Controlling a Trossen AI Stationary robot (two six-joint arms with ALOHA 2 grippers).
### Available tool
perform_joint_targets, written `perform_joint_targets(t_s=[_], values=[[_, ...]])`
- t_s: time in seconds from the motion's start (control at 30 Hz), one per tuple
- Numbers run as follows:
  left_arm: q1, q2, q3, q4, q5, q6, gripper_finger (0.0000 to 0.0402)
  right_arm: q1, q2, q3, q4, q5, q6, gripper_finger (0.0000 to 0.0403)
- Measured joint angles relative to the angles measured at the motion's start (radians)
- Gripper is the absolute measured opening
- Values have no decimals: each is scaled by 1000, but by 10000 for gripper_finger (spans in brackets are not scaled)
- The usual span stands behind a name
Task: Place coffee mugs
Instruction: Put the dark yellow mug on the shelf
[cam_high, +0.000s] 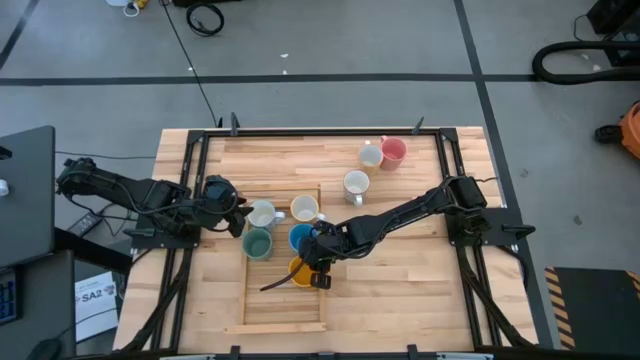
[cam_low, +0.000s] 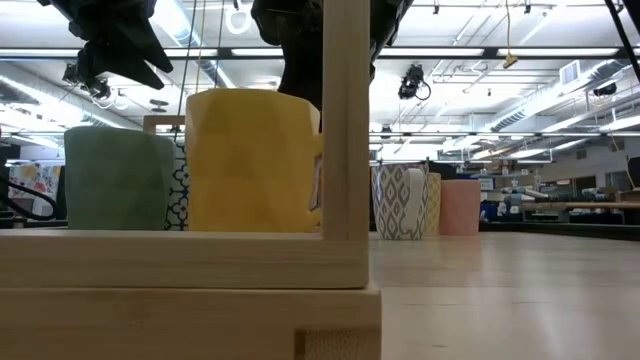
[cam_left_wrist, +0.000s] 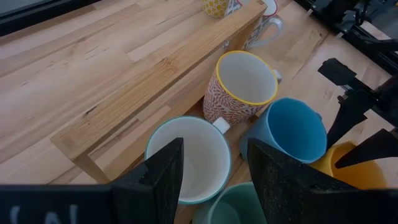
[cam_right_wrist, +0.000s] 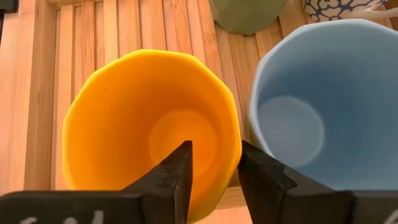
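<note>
Five mugs stand upright inside a shallow wooden tray: a white one with a teal rim, a patterned one with a yellow rim, the blue mug, the teal-green mug and the orange mug. Three more, one of them pink, stand on the table beyond the tray. My right gripper is at the orange mug's rim. My left gripper is open above the white mug, one finger over its hollow and one outside its wall; no touch shows. My right gripper is part open astride the orange mug's wall at the rim on the side toward the blue mug. One finger is inside the hollow and one outside. It comes from above, pointing down. The mug is upright; the tray's rail hides its base.
The blue mug stands close against the orange one, leaving a narrow gap for the outer finger. The tray's raised rails and corner post border the mugs. Bare slats lie in the tray's near part. The table's metal frame runs along its sides.
</note>
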Motion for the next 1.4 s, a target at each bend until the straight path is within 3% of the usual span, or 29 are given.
perform_joint_targets(t_s=[0.47,0.73,1.27,1.4], values=[[0,0,0,0,0,28,183,0,0,0,0,-1,2,135],[0,0,0,1,0,35,183,-9,-6,17,-7,-101,-5,133],[0,0,0,3,0,34,183,-47,-9,73,-45,-109,-8,133],[0,0,0,3,0,34,183,-59,-30,73,-58,-157,-8,133]])
